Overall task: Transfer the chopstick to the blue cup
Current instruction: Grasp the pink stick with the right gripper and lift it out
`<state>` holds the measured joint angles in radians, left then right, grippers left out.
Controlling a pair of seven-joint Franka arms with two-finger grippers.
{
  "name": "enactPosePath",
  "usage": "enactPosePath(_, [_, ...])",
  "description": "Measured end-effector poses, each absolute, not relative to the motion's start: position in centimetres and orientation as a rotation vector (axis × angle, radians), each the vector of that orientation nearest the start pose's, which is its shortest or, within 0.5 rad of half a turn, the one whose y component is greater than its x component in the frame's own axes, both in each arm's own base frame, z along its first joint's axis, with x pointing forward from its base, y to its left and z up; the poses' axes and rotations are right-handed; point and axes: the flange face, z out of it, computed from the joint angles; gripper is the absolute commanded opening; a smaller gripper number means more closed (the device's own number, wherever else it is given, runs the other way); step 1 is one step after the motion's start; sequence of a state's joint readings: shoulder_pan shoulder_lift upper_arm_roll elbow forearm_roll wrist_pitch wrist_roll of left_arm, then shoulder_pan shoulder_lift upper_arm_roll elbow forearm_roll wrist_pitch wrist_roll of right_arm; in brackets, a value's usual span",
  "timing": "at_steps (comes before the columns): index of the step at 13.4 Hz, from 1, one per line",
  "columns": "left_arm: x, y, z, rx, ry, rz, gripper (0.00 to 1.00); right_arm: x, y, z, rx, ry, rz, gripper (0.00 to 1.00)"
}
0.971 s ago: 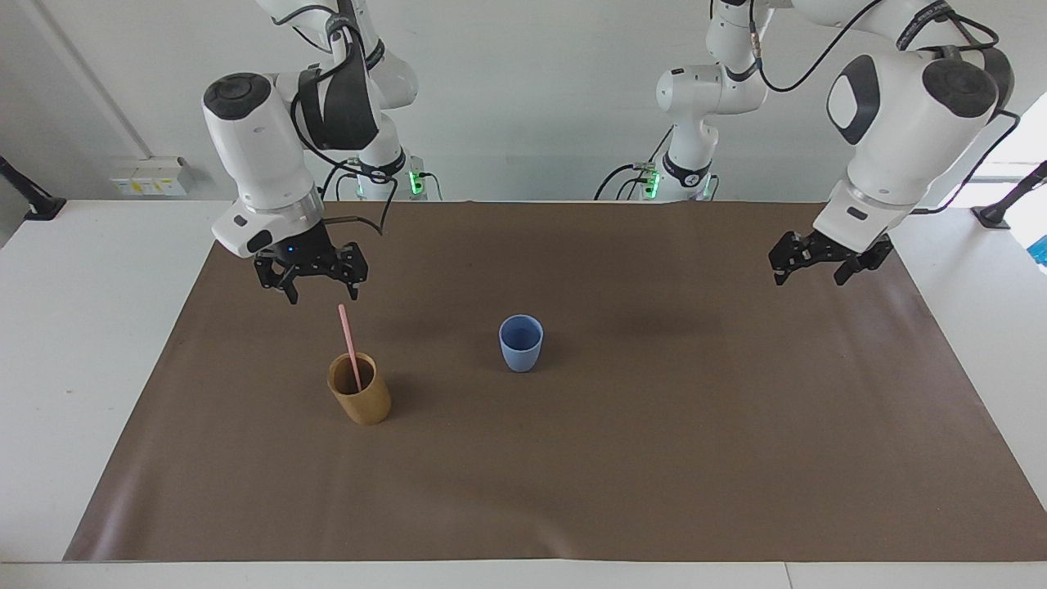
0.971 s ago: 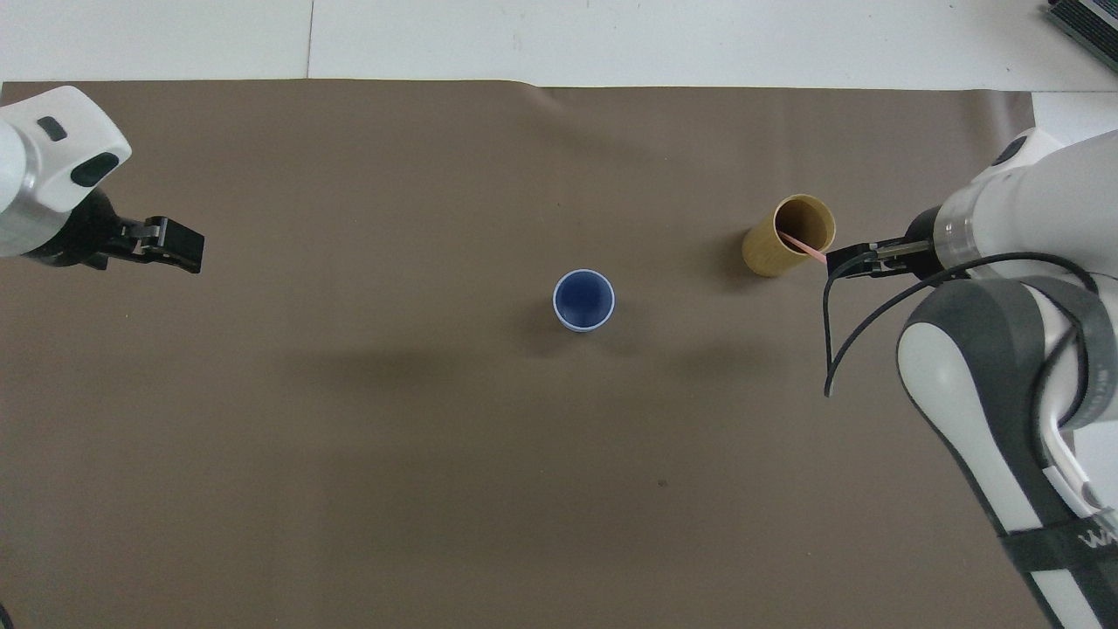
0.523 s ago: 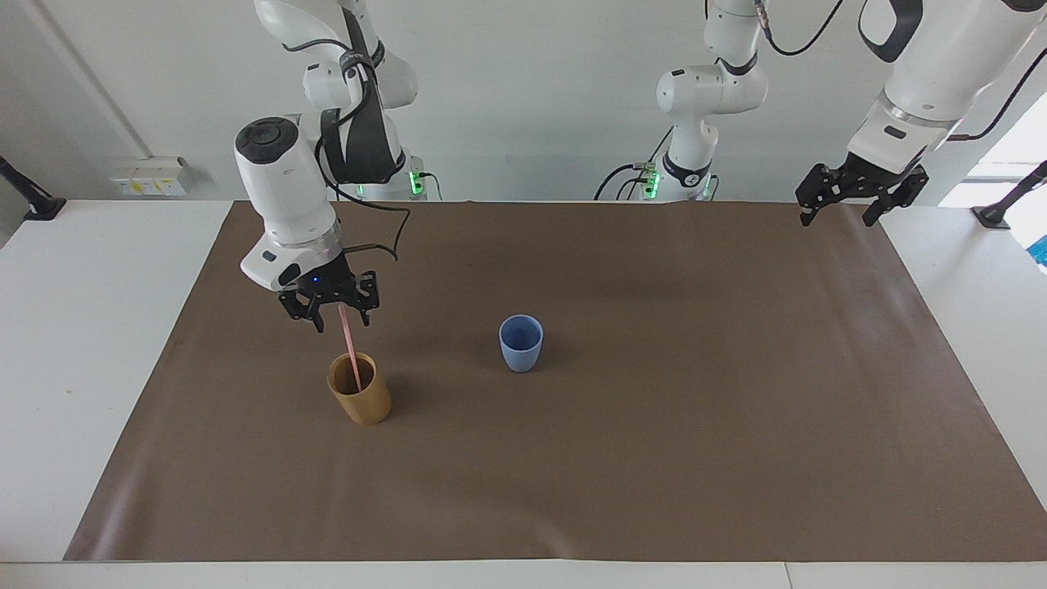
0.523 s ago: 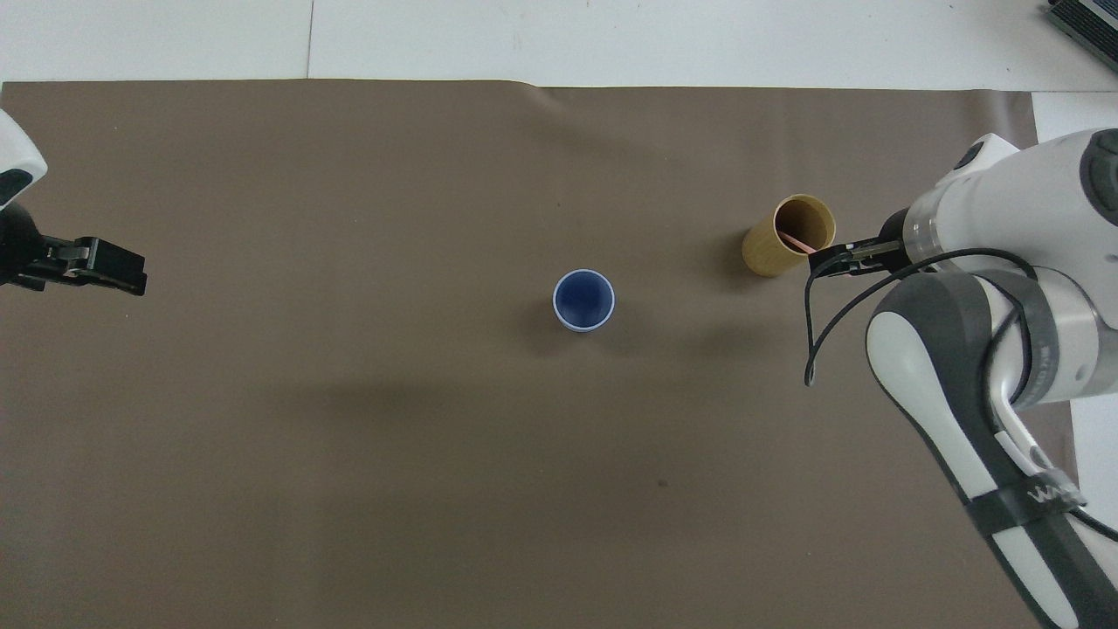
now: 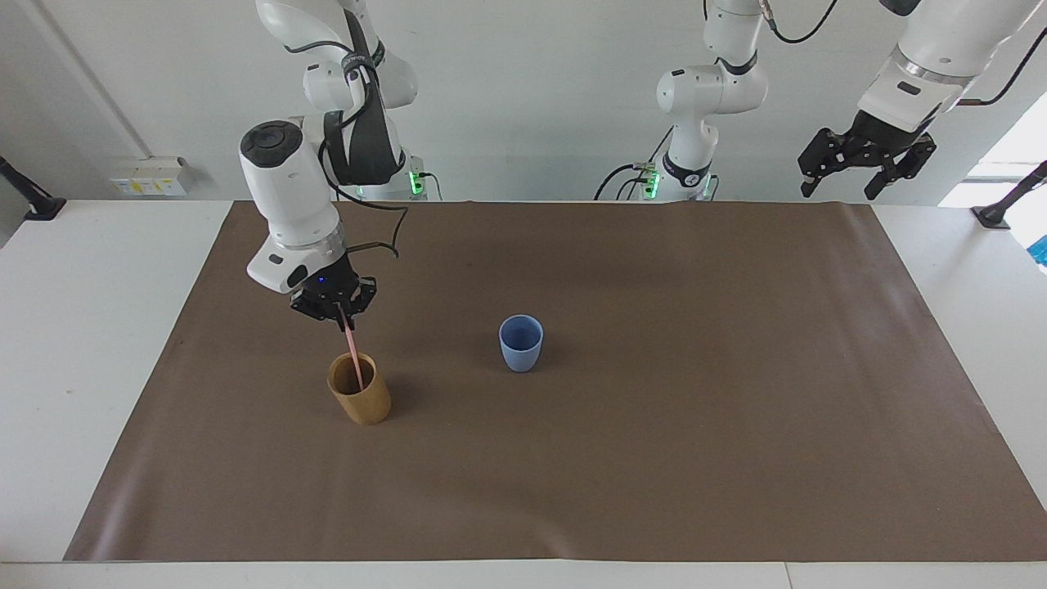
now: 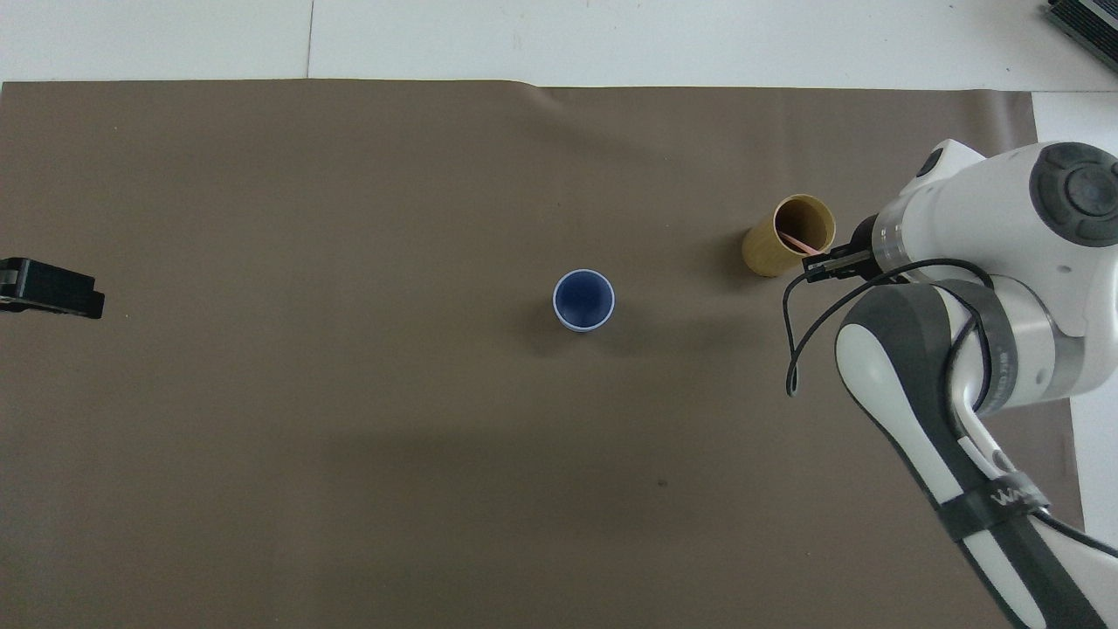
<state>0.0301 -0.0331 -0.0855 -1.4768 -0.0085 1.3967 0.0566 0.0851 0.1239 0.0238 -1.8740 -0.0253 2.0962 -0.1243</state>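
Observation:
The pale pink chopstick stands tilted in a tan cup toward the right arm's end of the mat. My right gripper is shut on the chopstick's top end, just above the tan cup's rim. The blue cup stands upright and empty at the middle of the mat. My left gripper is raised high over the left arm's end of the mat, open and holding nothing; only its tip shows in the overhead view.
A brown mat covers most of the white table. The tan cup and the blue cup are the only things standing on it, about a cup's width or two apart.
My right gripper came down onto the chopstick's top and shut on it. My left arm lifted up and back toward its base, still open.

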Motion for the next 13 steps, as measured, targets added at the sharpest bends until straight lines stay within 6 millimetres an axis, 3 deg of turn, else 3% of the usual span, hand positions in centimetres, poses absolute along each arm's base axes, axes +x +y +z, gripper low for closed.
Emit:
enactPosePath(4, [52.1, -3.2, 68.3, -3.150, 0.188, 0.049, 1.00, 60.1, 6.5, 47.7, -3.133, -0.387, -0.174, 0.00])
enactPosePath(8, [52.0, -3.2, 68.7, -3.151, 0.189, 0.039, 1.00, 58.8, 6.4, 54.5, -3.137, -0.350, -0.071, 0.00])
enactPosePath(10, [51.7, -3.3, 69.0, -3.150, 0.193, 0.033, 1.00, 57.5, 6.7, 57.7, -3.128, -0.209, -0.020, 0.00])
enactPosePath(13, [51.2, -3.6, 69.6, -3.148, 0.200, 0.024, 1.00, 56.5, 8.3, 59.1, -3.080, -0.007, 0.001, 0.00])
